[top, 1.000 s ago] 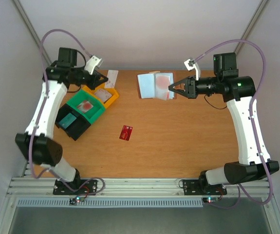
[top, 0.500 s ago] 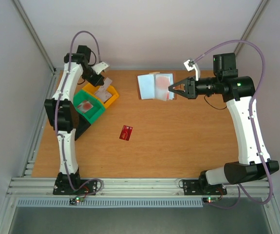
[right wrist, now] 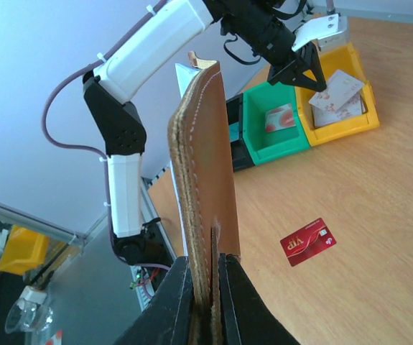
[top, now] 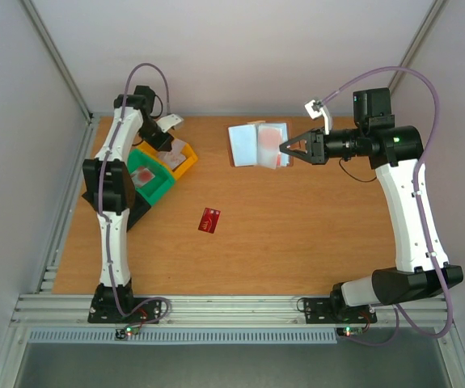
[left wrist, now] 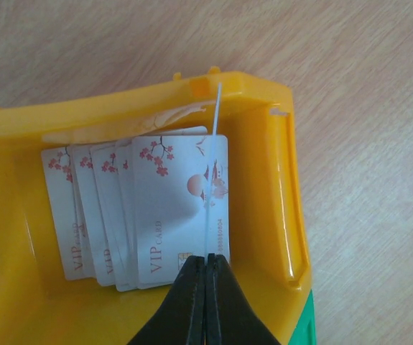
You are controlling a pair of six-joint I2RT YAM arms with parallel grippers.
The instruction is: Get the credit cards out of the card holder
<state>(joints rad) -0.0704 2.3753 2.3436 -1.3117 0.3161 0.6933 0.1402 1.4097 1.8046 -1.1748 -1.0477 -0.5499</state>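
Right wrist: stitched brown leather card holder point(right wrist: 200, 180) in right claw point(right wrist: 205, 262); left claw point(left wrist: 206, 257) tight on thin card point(left wrist: 215, 158).

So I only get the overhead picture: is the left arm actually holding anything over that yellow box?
Observer: Yes. In its wrist view the left tool is shut on a thin white card, seen edge-on above the yellow bin.
Visitor: What is lying in there?
Observer: A fanned stack of white cards printed with blossoms and "VIP CARD".
Visitor: And the right arm?
Observer: The right tool clamps the card holder by a brown, stitched edge.
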